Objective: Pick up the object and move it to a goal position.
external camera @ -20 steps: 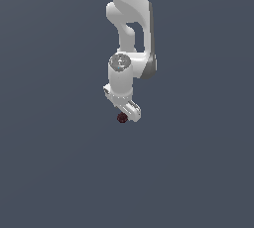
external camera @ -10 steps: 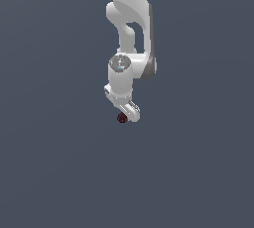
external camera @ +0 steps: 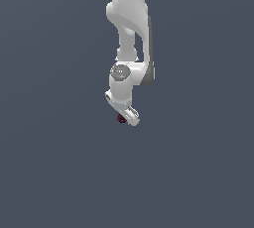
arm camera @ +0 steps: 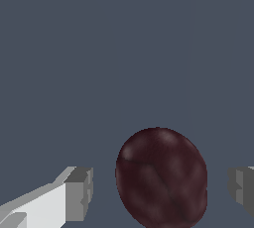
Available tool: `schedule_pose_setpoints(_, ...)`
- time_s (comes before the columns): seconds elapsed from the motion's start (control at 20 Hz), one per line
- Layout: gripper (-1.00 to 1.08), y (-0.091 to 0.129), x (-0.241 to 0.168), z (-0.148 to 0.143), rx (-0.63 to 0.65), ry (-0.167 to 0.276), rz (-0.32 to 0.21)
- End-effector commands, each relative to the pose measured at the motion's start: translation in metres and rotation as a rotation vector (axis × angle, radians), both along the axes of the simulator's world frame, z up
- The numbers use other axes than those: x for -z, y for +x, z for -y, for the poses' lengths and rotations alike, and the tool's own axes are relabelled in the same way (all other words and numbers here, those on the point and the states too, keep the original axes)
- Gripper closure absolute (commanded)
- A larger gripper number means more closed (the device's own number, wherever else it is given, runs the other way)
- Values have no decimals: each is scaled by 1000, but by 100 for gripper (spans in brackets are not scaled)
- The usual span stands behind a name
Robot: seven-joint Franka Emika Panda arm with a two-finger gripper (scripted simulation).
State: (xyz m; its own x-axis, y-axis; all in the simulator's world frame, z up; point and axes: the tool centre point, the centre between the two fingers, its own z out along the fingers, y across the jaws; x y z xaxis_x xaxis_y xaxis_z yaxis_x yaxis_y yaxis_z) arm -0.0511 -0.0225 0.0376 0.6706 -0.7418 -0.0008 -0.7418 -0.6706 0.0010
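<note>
The gripper (arm camera: 161,192) stands apart, one finger (arm camera: 79,195) on each side of the object (arm camera: 161,177), neither touching it. The object sits about midway between the fingers, though closing could nudge or roll the rounded lump out instead of pinching it. Compared with a second ago, the arm has come down a little; the object (external camera: 120,118) sits as before.

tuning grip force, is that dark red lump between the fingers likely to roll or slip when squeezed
The dark red lump looks rounded and egg-like, so it would probably roll if nudged. Its smooth mottled skin may slip between the fingers, which stand apart from it on both sides. It appears solid, likely stiff.
</note>
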Motion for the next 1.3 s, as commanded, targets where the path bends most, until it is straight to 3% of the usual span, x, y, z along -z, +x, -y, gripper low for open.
schedule_pose_setpoints(0.0, -92, 1, 7, 0, 0, 0, 1)
schedule_pose_setpoints(0.15, -92, 1, 9, 0, 0, 0, 1)
schedule_pose_setpoints(0.2, 108, 1, 9, 0, 0, 0, 1)
schedule_pose_setpoints(0.85, 108, 3, 7, 2, 0, 1, 2)
schedule_pose_setpoints(1.25, 108, 23, -8, 36, 0, 0, 2)
